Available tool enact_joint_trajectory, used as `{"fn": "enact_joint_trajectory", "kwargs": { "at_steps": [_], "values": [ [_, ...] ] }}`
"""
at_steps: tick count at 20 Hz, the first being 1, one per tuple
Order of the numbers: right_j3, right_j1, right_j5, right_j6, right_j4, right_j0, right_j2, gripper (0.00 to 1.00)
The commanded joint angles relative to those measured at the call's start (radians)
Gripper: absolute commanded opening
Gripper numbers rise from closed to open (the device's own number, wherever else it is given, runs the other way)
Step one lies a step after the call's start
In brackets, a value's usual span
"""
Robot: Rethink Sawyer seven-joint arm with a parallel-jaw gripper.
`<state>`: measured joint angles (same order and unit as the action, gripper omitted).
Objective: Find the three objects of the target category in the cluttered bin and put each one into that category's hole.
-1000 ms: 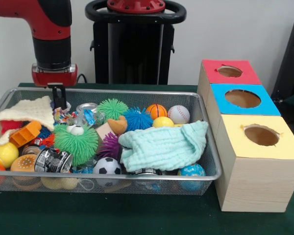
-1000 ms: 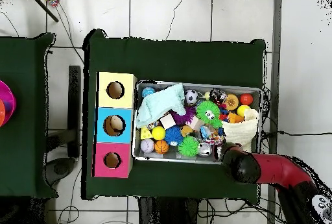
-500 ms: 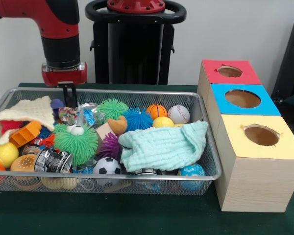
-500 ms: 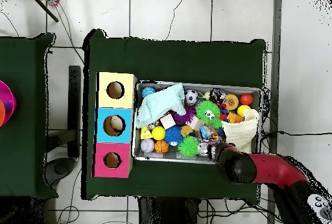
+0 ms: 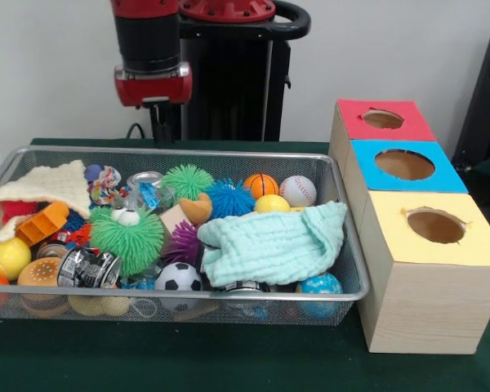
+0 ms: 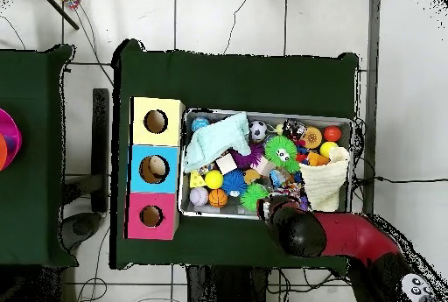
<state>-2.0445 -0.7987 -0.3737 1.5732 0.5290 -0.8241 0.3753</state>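
I am hanging my tool (image 5: 157, 131) above the silver wire-mesh bin's (image 5: 343, 245) far rim, unable to tell whether it is released, judging the 3 light, stiff balls, orange basketball (image 5: 260, 184) among them, best pinched across their middles.

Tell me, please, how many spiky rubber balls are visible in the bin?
4: large green front-left, small green at the back, blue beside it, purple mid-bin. Cloths may hide others.
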Motion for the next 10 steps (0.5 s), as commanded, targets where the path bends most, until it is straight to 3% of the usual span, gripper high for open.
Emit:
{"fn": "enact_joint_trajectory", "kwargs": {
  "at_steps": [1, 8, 10],
  "values": [
    [-0.072, -0.109, -0.033, 0.134, -0.107, 0.043, 0.045, 0.00],
    [-0.074, -0.200, -0.077, 0.104, -0.145, 0.086, 0.003, 0.00],
    [-0.063, -0.195, -0.064, 0.101, -0.136, 0.094, -0.007, 0.00]
  ]
}}
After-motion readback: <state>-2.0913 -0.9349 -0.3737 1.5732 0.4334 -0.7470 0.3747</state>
